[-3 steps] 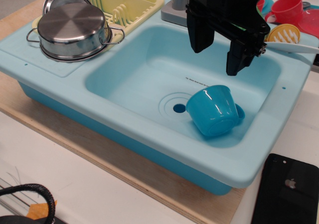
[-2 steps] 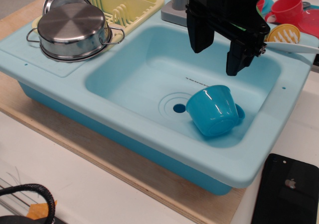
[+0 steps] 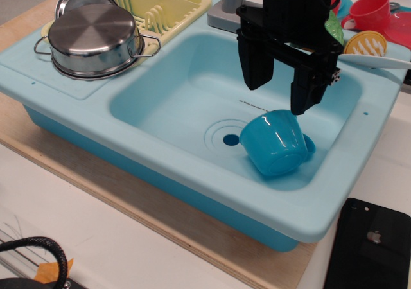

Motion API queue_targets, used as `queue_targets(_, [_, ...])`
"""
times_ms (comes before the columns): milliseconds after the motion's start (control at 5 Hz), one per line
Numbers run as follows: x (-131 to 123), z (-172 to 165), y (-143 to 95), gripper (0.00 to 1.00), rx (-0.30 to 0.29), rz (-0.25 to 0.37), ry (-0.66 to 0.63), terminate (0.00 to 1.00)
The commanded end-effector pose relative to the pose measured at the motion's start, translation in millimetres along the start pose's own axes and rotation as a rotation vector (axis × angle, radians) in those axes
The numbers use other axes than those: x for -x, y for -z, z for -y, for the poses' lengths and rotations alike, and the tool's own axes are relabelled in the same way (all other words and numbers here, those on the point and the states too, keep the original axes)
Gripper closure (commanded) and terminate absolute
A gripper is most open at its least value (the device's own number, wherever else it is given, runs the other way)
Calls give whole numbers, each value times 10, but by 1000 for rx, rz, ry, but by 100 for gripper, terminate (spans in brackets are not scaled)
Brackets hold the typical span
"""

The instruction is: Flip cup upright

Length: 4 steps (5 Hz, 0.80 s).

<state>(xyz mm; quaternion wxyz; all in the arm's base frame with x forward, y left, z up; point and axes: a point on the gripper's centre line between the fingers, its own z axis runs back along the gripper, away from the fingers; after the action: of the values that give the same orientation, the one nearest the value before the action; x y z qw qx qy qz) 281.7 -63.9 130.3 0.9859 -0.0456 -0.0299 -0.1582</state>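
Observation:
The turquoise-blue cup (image 3: 275,142) lies tipped on its side in the pale-blue sink (image 3: 173,96), just right of the drain. Its base faces the camera and its small handle points right. My black gripper (image 3: 278,96) hangs open directly above the cup. The left finger is over the sink floor behind the cup. The right fingertip (image 3: 300,106) is close above the cup's upper edge. Nothing is between the fingers.
A steel pot (image 3: 94,38) sits on the sink's left drainboard next to a yellow dish rack (image 3: 164,6). A grey faucet base (image 3: 225,9) stands behind the sink. A red cup (image 3: 372,11) and a yellow strainer (image 3: 365,43) are at the back right. A black phone (image 3: 369,250) lies at the front right.
My gripper has come down and slightly left, toward the cup. The cup has not moved.

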Motion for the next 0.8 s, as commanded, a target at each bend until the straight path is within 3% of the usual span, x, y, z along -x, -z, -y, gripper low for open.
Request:
queue_targets(0, [-57,-42,-14,0,62,-41,-26,0])
queue_targets(600, [-54,40,213,0,195,-137,-54,0])
